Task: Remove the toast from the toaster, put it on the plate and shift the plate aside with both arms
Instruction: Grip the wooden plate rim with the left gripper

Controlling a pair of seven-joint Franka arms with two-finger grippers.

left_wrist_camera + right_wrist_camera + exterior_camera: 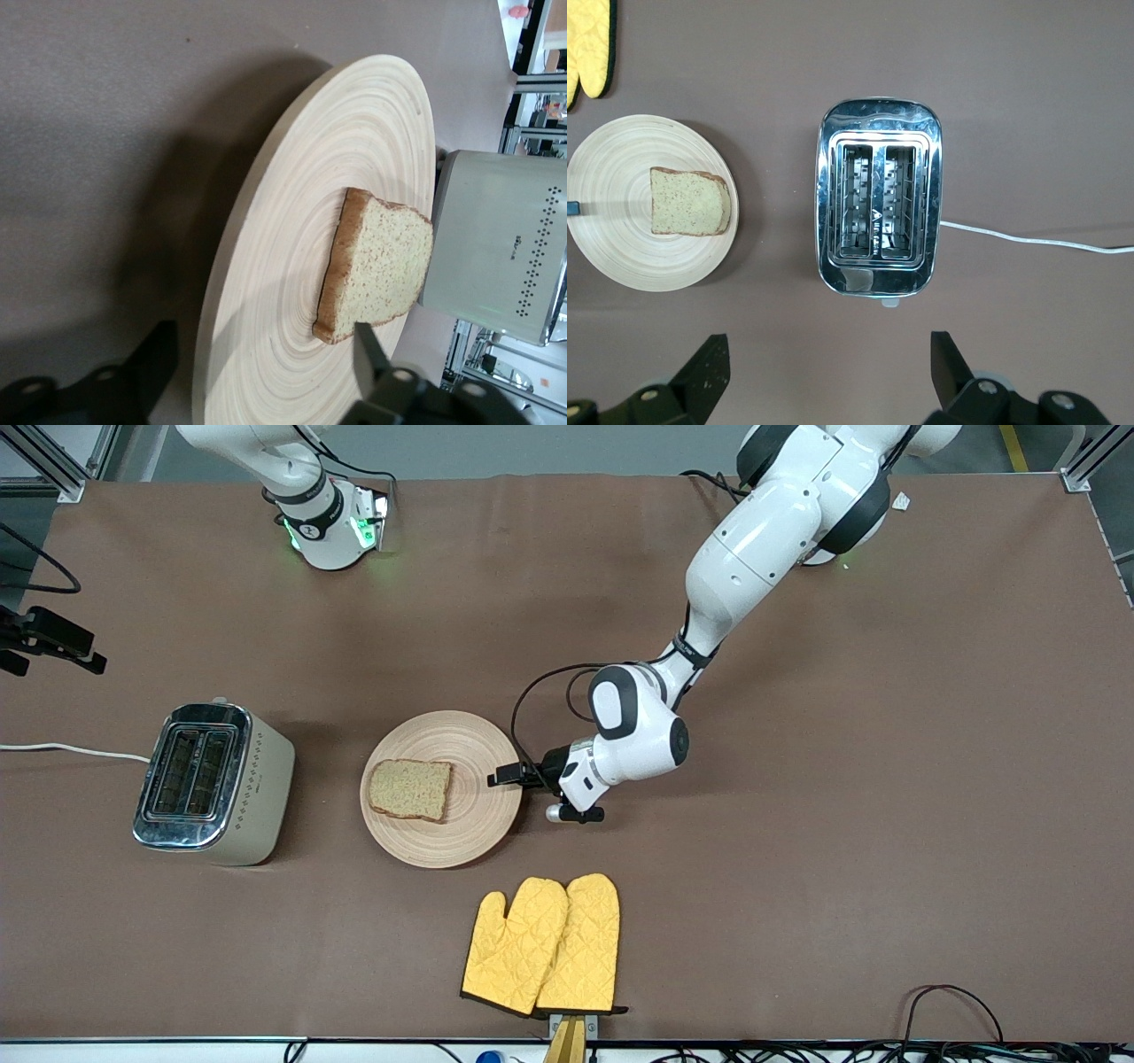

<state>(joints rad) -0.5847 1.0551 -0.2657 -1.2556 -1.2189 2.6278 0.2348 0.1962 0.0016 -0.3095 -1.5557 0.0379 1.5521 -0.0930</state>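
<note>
The toast lies flat on the round beige plate in the middle of the table. My left gripper is low at the plate's rim on the side toward the left arm's end, open, with the rim between its fingers. In the left wrist view the plate and toast fill the middle of the frame, and the left gripper straddles the rim. My right gripper is open and empty, high over the table beside the toaster; it shows at the front view's edge. The right wrist view also shows the plate and toast.
A steel two-slot toaster with empty slots stands beside the plate toward the right arm's end, and its white cord runs off the table. Two yellow quilted oven mitts lie nearer the front camera than the plate.
</note>
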